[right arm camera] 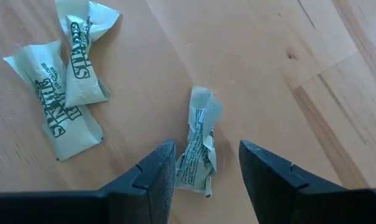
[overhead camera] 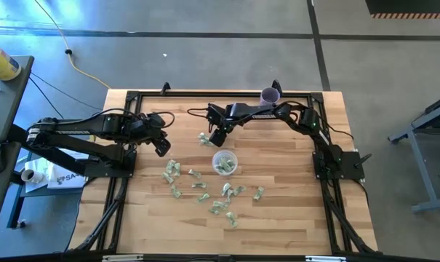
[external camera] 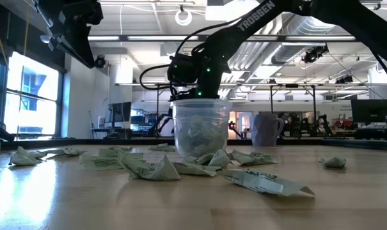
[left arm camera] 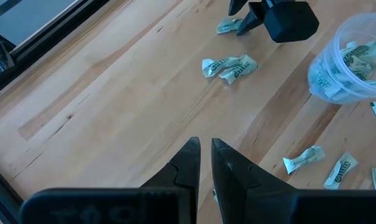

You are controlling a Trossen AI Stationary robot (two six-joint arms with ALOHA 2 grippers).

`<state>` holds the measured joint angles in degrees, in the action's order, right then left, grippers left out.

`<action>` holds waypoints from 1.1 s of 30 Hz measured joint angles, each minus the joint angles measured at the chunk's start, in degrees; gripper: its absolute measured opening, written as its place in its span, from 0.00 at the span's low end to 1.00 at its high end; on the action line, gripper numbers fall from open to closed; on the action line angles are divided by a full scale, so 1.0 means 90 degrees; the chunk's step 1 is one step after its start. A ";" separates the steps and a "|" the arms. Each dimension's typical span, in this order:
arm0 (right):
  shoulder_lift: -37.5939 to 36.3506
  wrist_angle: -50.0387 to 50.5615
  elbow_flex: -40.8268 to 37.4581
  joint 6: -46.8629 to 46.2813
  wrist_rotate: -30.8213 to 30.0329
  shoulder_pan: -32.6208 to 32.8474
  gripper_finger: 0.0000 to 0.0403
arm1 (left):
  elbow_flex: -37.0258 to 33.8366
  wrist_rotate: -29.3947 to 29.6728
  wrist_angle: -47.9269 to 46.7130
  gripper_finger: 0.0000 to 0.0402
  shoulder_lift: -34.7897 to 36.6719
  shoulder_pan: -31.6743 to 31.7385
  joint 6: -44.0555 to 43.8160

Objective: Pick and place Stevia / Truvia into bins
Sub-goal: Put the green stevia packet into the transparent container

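Table (overhead camera: 292, 218): I see a pale wooden top with both arms reaching in over it.

Clear cup (overhead camera: 225, 161): it stands upright near the middle of the table and already holds several packets; from table height (external camera: 201, 128) I can see them piled against its wall.

Sweetener packets (overhead camera: 220, 196): most lie scattered loose on the wood on the near side of the cup, crinkled, green and white. A pair (left arm camera: 229, 66) lies side by side beyond the cup, close to my right claw. One more crumpled packet (right arm camera: 199, 140) lies flat on the wood directly between that claw's fingers.

Right claw (overhead camera: 214, 140): it sits low over the table just beyond the cup. Its fingers (right arm camera: 151, 171) are spread apart on either side of the crumpled packet, and I cannot see either finger touching it.

Left claw (overhead camera: 162, 147): it hangs above bare wood on the left side, well apart from the cup. Its fingers (left arm camera: 188, 167) are drawn nearly together with only a thin gap, holding nothing.

Purple cup (overhead camera: 270, 95): it stands at the far edge of the table, behind the right arm.
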<state>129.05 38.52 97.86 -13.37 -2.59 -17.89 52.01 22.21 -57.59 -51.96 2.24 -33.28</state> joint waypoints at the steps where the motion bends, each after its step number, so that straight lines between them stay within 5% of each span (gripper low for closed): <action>1: 0.0000 0.0000 0.0000 -0.0002 0.0000 0.0000 0.41 | 0.0000 -0.0001 0.0000 0.18 0.0000 0.0000 -0.0002; 33: 0.0000 -0.0079 -0.0005 0.0002 -0.0002 0.0000 0.41 | 0.0000 -0.0028 -0.0001 0.18 -0.0005 0.0000 -0.0009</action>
<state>129.05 37.81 97.82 -13.34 -2.61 -17.89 52.01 21.96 -57.60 -52.01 2.24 -33.36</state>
